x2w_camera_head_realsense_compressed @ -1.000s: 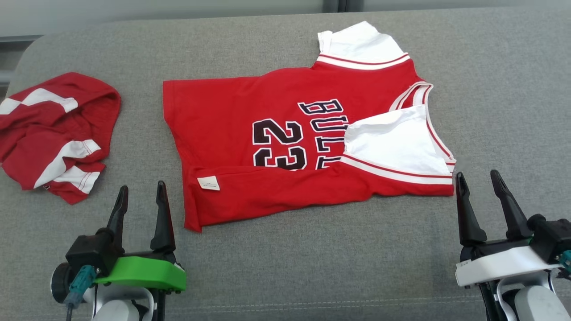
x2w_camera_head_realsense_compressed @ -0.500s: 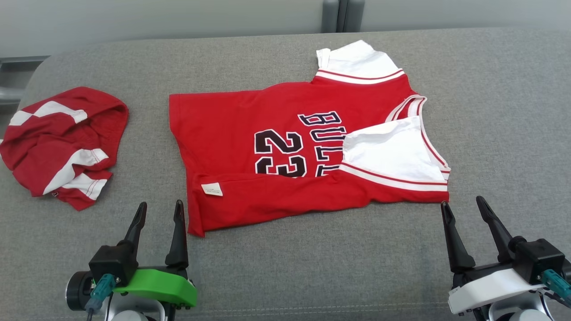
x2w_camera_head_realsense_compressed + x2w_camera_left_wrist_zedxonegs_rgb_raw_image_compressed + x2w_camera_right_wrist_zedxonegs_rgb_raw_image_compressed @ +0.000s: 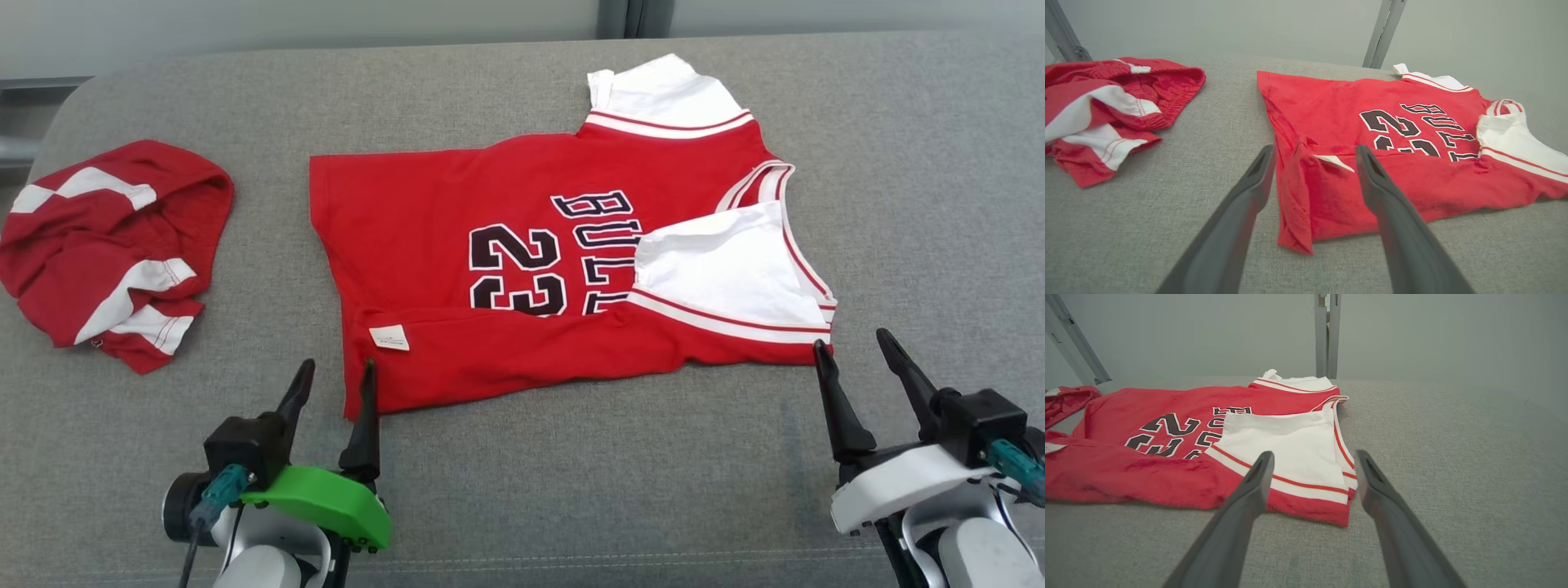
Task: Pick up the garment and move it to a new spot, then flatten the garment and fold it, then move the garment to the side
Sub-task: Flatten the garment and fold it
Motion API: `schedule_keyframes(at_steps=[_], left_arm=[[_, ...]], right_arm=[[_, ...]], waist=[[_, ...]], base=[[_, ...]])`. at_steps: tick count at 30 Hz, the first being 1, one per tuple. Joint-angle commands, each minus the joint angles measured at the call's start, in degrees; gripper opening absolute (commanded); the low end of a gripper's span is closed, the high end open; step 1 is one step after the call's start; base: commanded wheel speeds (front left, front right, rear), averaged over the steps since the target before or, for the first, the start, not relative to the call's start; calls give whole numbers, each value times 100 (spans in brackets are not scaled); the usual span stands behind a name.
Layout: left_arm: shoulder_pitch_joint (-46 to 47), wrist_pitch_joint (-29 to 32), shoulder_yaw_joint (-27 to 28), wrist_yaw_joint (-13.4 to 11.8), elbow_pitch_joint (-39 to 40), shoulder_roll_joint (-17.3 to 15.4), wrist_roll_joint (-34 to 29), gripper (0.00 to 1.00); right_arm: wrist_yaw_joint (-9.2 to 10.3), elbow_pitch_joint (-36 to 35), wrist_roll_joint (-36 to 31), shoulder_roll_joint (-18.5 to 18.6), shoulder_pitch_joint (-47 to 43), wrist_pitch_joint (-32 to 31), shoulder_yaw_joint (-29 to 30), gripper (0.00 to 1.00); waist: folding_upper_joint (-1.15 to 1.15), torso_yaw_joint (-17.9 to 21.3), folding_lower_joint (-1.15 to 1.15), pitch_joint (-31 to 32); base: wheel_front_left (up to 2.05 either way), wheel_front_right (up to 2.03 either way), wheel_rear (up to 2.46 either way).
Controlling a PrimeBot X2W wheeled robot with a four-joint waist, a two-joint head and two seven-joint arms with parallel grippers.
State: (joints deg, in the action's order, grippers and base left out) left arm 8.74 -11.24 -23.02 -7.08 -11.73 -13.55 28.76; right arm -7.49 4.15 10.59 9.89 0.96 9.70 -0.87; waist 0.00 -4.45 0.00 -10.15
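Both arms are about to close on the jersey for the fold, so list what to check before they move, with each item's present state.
1. Left gripper open: ok.
2. Right gripper open: ok.
3. Left fingers either side of the jersey's near left corner: ok, in the left wrist view.
4. Right fingers either side of its near right corner: ok.
5. Jersey lying flat: not ok; near edge folded over, white sleeve lies over the lettering.
6. Shorts apart from the jersey: ok.
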Motion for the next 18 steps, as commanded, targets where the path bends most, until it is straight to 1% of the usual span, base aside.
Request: schedule_keyframes(at_steps=[1,8,12,18], left_arm=[[73,85,-34,33,-68,21,54,100],[341,392,-99,267,-594,262,407,100],[525,389,-45,362,-949,359,568,100],[720,375,61,477,-1377,472,803,100]], right_arm=[[0,170,38,82,160,-2,-25,100],[0,1459,114,308,977,149,-188,100],[1,2097,140,403,1409,256,-310,100],[1,2863,244,423,1910,372,-468,100]], waist=[[0,8,0,-80],[0,-40,0,-362],[0,-56,0,-501],[0,-41,0,-623]], base=[[0,0,0],[0,0,0],[0,0,0],[0,0,0]])
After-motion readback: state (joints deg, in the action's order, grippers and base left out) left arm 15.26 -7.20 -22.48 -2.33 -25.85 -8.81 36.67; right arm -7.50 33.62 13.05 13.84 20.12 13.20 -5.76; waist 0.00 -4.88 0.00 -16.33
